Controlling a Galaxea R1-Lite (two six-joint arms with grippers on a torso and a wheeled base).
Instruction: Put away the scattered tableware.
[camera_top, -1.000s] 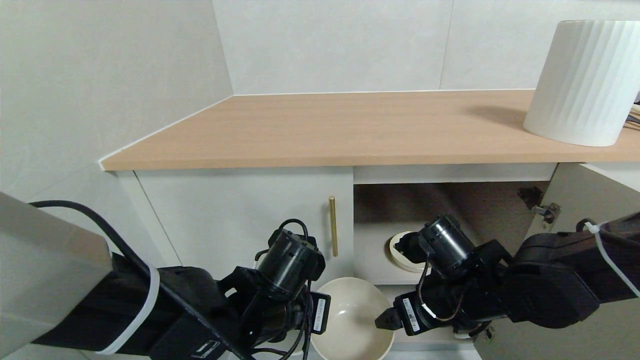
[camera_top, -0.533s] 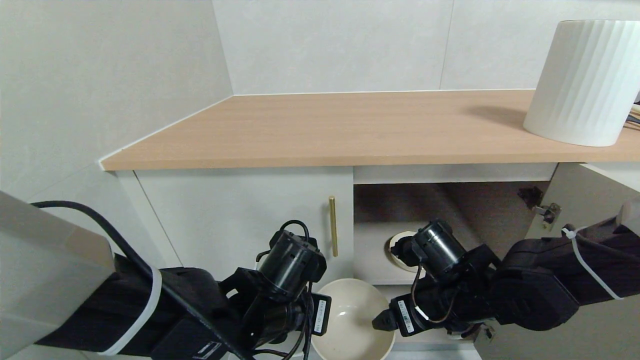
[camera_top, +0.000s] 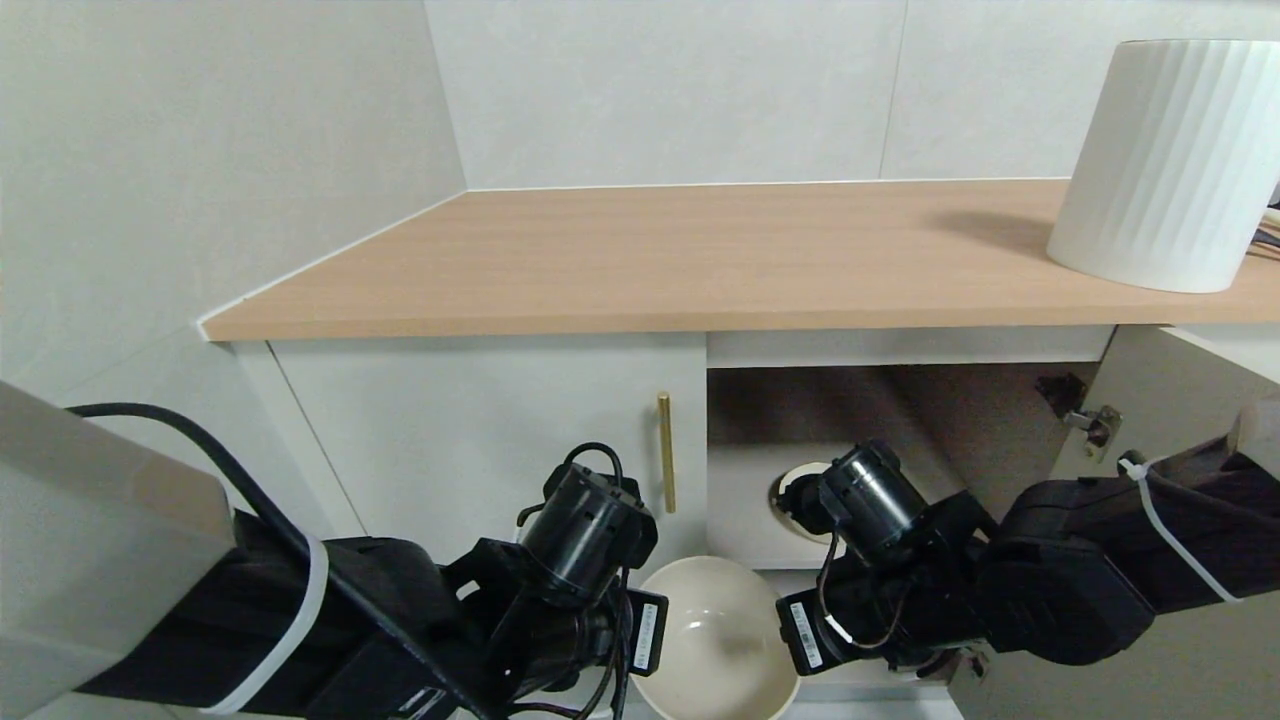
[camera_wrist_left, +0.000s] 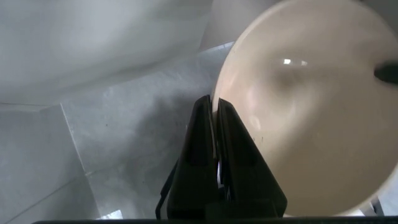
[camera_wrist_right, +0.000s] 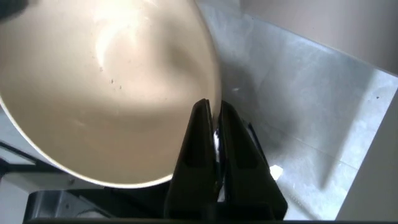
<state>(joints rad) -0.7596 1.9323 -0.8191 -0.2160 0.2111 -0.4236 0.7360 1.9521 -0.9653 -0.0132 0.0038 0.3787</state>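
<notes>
A cream bowl (camera_top: 715, 640) hangs low in front of the open cabinet (camera_top: 900, 400), between my two arms. My left gripper (camera_top: 642, 632) is shut on the bowl's left rim, and in the left wrist view its fingers (camera_wrist_left: 216, 121) pinch the edge of the bowl (camera_wrist_left: 311, 106). My right gripper (camera_top: 785, 640) sits at the opposite rim. In the right wrist view its fingers (camera_wrist_right: 215, 124) stand nearly together, with the rim of the bowl (camera_wrist_right: 112, 87) running in between them. A pale dish (camera_top: 795, 495) lies inside the cabinet, partly hidden behind my right arm.
The wooden countertop (camera_top: 700, 250) runs above the cabinet, with a tall white ribbed container (camera_top: 1170, 160) at its right end. The left cabinet door with a brass handle (camera_top: 665, 452) is closed. The right door (camera_top: 1180, 400) stands swung open.
My right gripper has closed on the bowl's right rim. The left arm and bowl have hardly moved.
</notes>
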